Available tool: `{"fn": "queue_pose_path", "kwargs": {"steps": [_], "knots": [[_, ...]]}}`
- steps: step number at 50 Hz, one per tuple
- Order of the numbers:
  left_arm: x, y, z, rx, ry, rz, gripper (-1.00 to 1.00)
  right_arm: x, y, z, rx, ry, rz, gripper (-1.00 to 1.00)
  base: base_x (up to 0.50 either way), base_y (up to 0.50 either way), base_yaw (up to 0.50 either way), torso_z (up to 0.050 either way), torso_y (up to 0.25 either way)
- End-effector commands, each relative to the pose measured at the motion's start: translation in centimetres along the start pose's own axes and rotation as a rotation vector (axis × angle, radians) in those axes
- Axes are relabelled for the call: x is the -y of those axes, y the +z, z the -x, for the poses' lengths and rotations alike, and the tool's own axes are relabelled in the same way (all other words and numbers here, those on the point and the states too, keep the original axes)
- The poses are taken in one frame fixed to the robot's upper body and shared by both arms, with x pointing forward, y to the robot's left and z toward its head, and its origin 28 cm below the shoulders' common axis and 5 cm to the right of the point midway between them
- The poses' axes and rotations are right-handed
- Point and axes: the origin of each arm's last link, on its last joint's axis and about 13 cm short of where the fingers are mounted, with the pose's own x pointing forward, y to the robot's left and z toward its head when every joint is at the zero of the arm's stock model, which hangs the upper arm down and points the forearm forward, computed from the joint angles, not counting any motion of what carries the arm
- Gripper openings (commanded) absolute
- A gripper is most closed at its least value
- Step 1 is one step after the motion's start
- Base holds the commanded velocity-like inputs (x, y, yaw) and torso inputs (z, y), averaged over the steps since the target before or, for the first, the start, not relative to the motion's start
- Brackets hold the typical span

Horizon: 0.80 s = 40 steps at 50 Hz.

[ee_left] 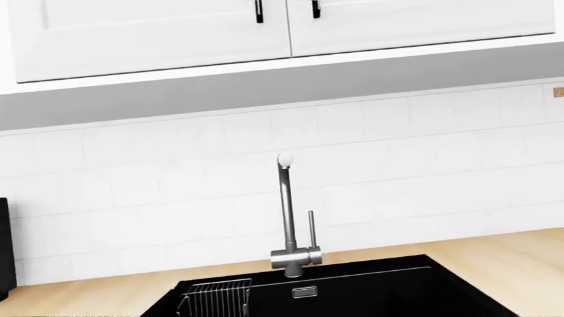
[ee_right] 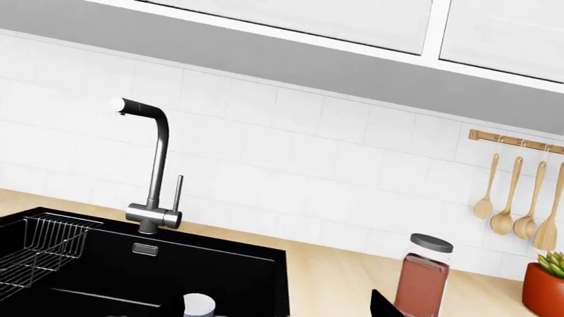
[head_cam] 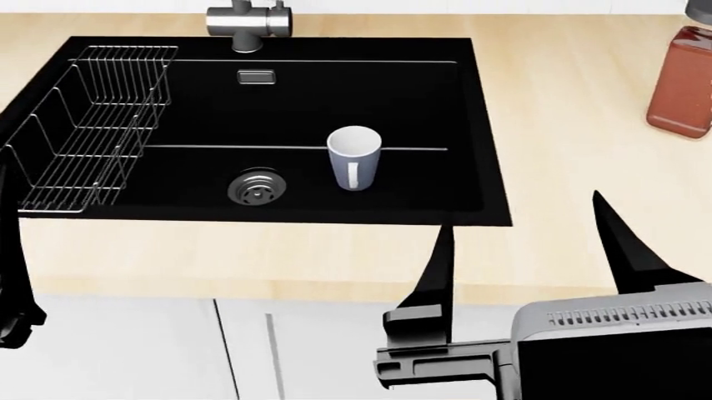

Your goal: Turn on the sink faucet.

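While both arms hang short of the sink [head_cam: 489, 125], the task stands at its opening step: approach, with nothing touched yet.

The faucet [ee_left: 289, 218] sits at the back edge of the sink, centre of the left wrist frame; in the head view only its steel base [head_cam: 247, 20] shows, at the top edge left of centre. Its thin lever [ee_right: 176, 191] stands upright just beside the pipe, on the side toward the jar [ee_right: 422, 277]. No water is visible at the spout [ee_right: 137, 107], so the faucet is judged off.

The right gripper [head_cam: 523, 250] occupies the lower right of the head frame, over the front counter edge, well apart from the faucet. Its two dark fingers [head_cam: 436, 275] stand wide apart with nothing between them. Of the left arm [head_cam: 13, 275] only a dark edge shows at the lower left of the head frame; whether its jaws are apart or together cannot be told.

A mug [head_cam: 353, 157] stands in the basin near the drain [head_cam: 256, 187]; a wire rack [head_cam: 95, 125] fills the sink's left side.

Judgement: the next move calls for a long forward reach across the basin, passing above the mug, with the fingers brought beside the lever rod. The rod is thin and close to the pipe, so alignment needs care; a push or a light pinch looks sufficient.
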Motion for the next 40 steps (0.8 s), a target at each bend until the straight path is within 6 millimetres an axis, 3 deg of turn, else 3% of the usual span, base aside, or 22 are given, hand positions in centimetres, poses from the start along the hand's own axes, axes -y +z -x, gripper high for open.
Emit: {"fn": "queue_pose_path", "kwargs": {"steps": [1, 16, 29, 40], "knots": [[-0.3, 0.3, 0.0, -0.006, 0.003, -0.016, 1.00, 0.1, 1.0, 0.2, 0.008, 0.002, 0.027, 1.00, 0.00, 0.50, 0.00, 0.050, 0.000], [-0.3, 1.1, -1.2, -0.008, -0.011, -0.030, 1.00, 0.2, 2.6, -0.5, 0.026, 0.004, 0.053, 1.00, 0.00, 0.50, 0.00, 0.050, 0.000], [-0.7, 2.4, -2.9, -0.028, -0.030, -0.057, 1.00, 0.1, 4.9, -2.3, 0.056, 0.014, 0.082, 1.00, 0.00, 0.00, 0.00, 0.050, 0.000], [-1.2, 3.1, -2.9, -0.014, -0.019, -0.061, 1.00, 0.0, 5.8, -2.3, 0.086, 0.019, 0.115, 1.00, 0.48, 0.00, 0.00, 0.050, 0.000]]}}
